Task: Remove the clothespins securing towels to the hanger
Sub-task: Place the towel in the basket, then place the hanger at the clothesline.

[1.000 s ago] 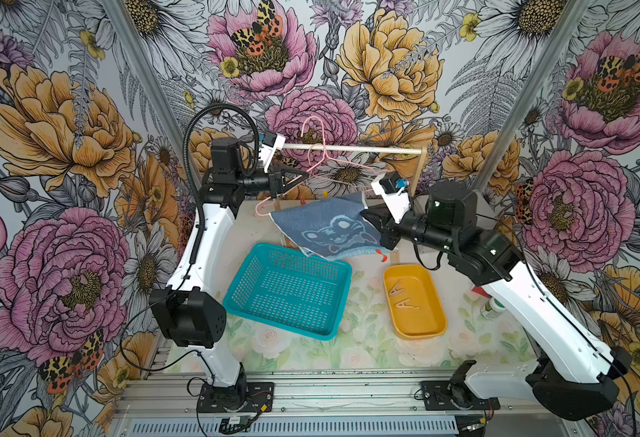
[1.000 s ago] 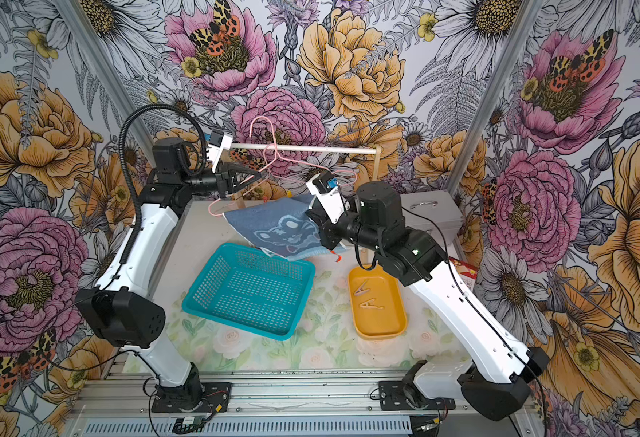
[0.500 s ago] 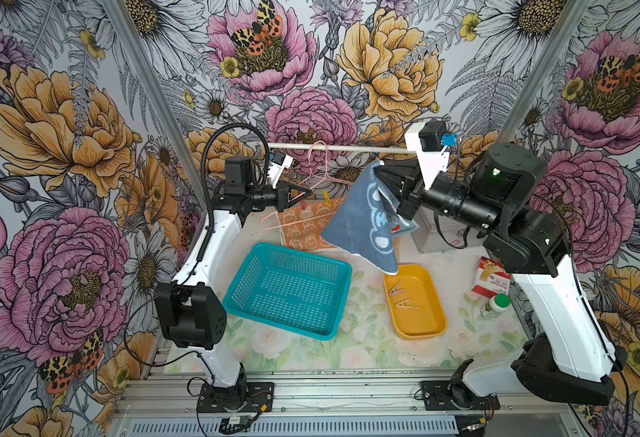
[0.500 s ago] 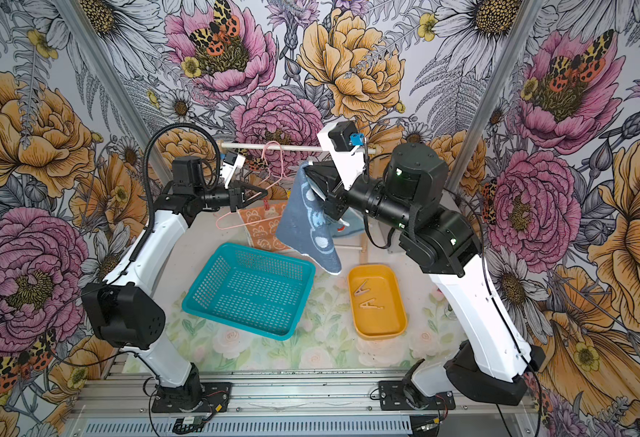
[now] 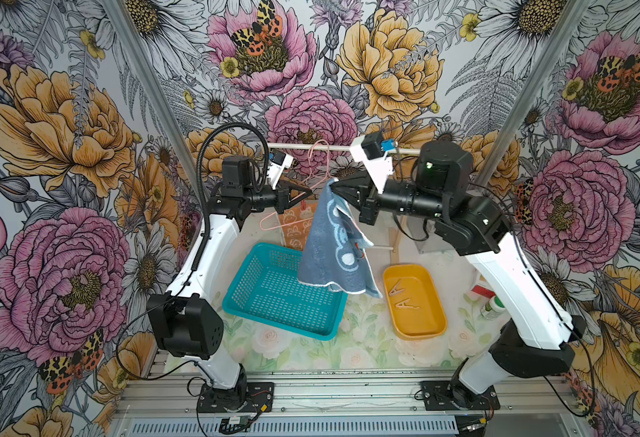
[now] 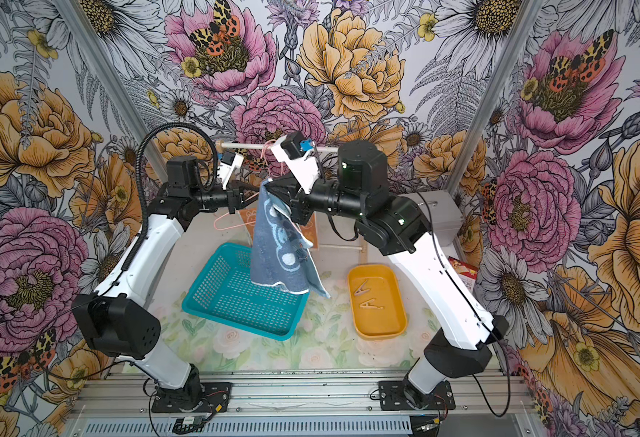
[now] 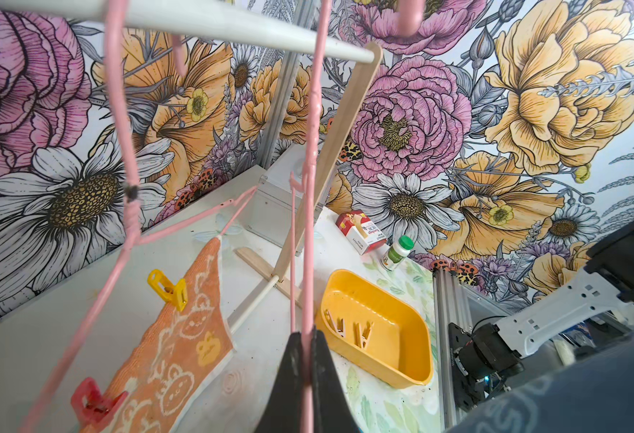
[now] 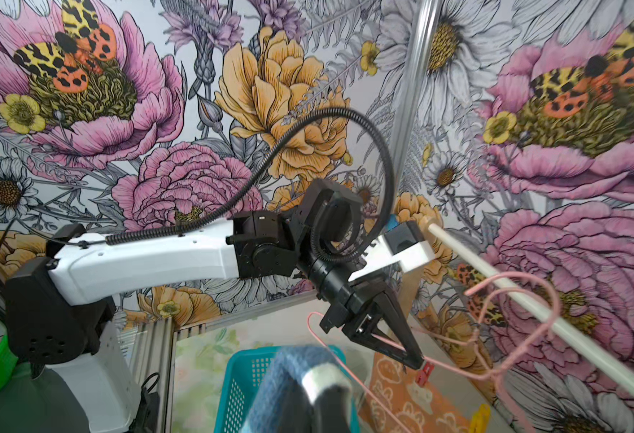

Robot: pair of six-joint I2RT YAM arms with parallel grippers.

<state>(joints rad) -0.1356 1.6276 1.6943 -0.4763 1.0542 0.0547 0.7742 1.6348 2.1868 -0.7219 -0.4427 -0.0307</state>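
Observation:
The blue towel (image 5: 329, 249) (image 6: 276, 249) hangs by one corner from my right gripper (image 5: 331, 184) (image 8: 323, 378), which is shut on it above the teal basket (image 5: 284, 295). My left gripper (image 5: 309, 193) (image 7: 309, 337) is shut on a pink hanger (image 7: 311, 187) wire. The orange towel (image 7: 180, 348) (image 5: 297, 227) hangs on another pink hanger, held by a red clothespin (image 7: 90, 401) (image 8: 424, 373) and a yellow clothespin (image 7: 169, 290). Two wooden clothespins (image 5: 401, 297) (image 7: 349, 330) lie in the yellow tray (image 5: 424, 321).
The orange towel's hanger hooks over a white rod (image 5: 299, 145) on a wooden stand (image 7: 345, 123) at the back. A grey box (image 6: 437, 215), a red-and-white carton (image 7: 362, 232) and a green-capped bottle (image 5: 492, 306) stand at the right. Patterned walls close in three sides.
My right gripper has risen with the blue towel, which lay spread by the hanger and now hangs free over the basket. The left gripper has kept its hold on the hanger wire.

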